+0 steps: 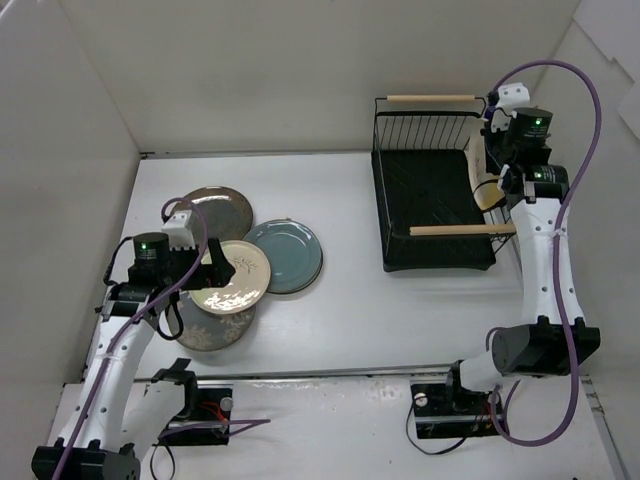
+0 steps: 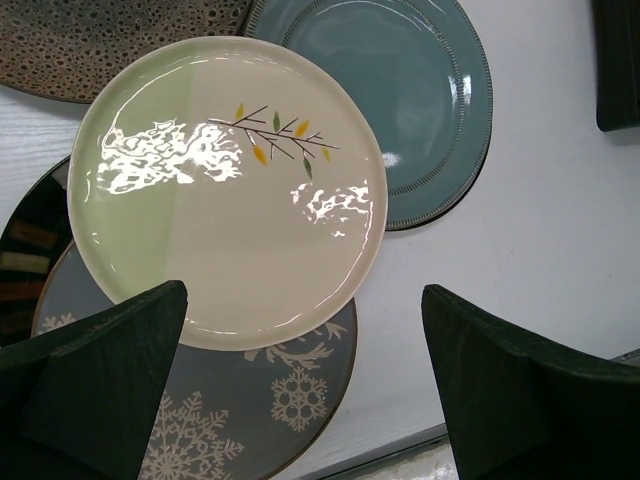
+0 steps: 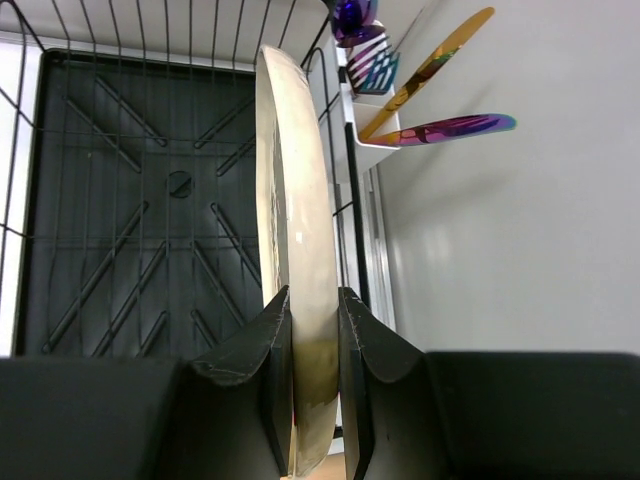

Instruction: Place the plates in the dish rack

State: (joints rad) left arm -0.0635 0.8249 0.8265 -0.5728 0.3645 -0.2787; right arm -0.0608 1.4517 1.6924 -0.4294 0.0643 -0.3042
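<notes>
Several plates lie overlapping at the left of the table: a bronze speckled plate [image 1: 215, 208] [image 2: 90, 50], a teal plate [image 1: 287, 257] [image 2: 400, 90], a cream and pale green leaf plate [image 1: 235, 275] [image 2: 220, 190] on top, and a grey snowflake plate [image 1: 215, 328] [image 2: 260, 410] beneath it. My left gripper [image 1: 205, 275] [image 2: 304, 290] hangs open above the leaf plate's near edge. The black wire dish rack [image 1: 432, 210] [image 3: 120, 200] stands at the right. Over its right side my right gripper [image 1: 495, 185] [image 3: 313, 292] is shut on a cream plate [image 3: 295, 150] held upright on edge.
The rack has two wooden handles [image 1: 432, 99] [image 1: 462, 230]. A white utensil cup [image 3: 365, 110] with colourful utensils hangs on its right side. A dark glossy plate [image 2: 30, 240] peeks out at the pile's left. White walls enclose the table close to the rack.
</notes>
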